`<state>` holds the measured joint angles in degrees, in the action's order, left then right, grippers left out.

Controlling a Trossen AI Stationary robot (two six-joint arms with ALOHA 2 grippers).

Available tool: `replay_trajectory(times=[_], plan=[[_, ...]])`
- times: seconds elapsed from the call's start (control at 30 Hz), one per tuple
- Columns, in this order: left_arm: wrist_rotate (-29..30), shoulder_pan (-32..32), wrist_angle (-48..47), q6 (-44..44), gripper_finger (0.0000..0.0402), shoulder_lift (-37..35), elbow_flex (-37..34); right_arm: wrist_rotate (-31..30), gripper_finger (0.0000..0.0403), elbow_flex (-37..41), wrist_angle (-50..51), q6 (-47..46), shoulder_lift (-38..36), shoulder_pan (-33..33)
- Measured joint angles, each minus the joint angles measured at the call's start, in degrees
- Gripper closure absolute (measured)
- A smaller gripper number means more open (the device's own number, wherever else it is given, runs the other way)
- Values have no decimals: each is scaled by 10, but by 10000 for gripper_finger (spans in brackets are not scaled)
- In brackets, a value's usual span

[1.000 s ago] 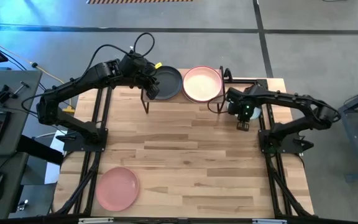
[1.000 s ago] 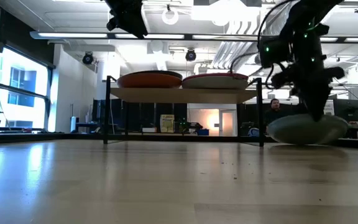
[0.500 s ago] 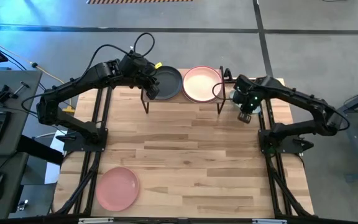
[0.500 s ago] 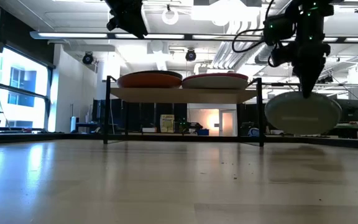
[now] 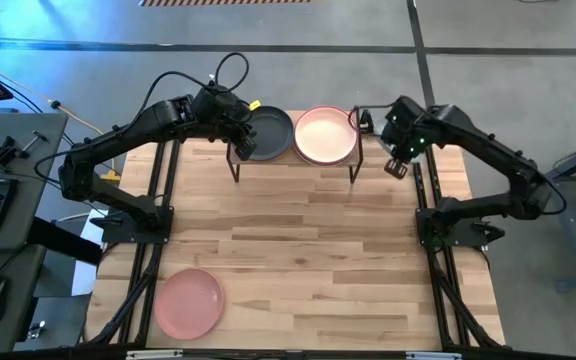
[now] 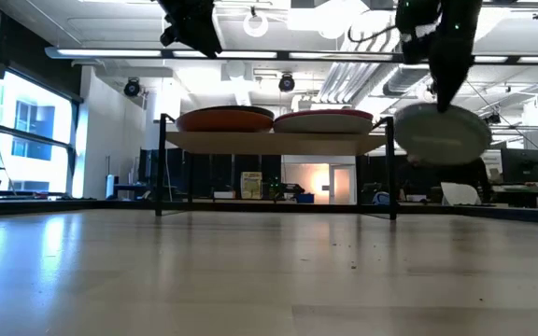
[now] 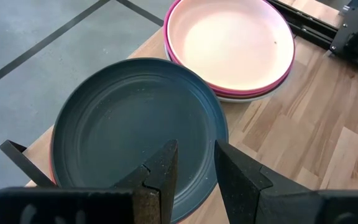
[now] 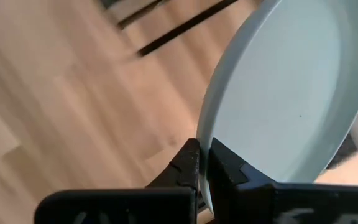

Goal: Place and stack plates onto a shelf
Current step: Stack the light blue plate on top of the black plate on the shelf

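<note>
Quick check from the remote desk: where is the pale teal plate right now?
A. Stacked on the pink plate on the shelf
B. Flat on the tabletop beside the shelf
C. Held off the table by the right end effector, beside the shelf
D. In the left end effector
C: the right end effector pinches the rim of the pale teal plate, which hangs clear of the table next to the shelf.

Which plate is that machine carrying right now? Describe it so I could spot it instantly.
Find the small wooden shelf at the table's far edge, then look just off its right end. There the right hand pinches a pale teal plate by its rim: the only plate hanging in the air, resting on nothing.
</note>
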<state>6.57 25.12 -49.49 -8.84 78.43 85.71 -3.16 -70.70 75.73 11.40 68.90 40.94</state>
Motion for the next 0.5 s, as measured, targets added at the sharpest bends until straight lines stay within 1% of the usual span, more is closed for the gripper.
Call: replay_trajectory(times=[0.1,0.17,0.37,0.5], plan=[[0,0,-1,0,304,0,0,-28,403,-39,4,3,0,6],[0,0,-3,0,304,0,0,-36,403,-67,3,6,0,11],[0,0,-3,0,304,0,0,-40,403,-143,-16,25,1,20],[0,0,-3,0,304,0,0,-40,403,-174,-42,37,7,19]])
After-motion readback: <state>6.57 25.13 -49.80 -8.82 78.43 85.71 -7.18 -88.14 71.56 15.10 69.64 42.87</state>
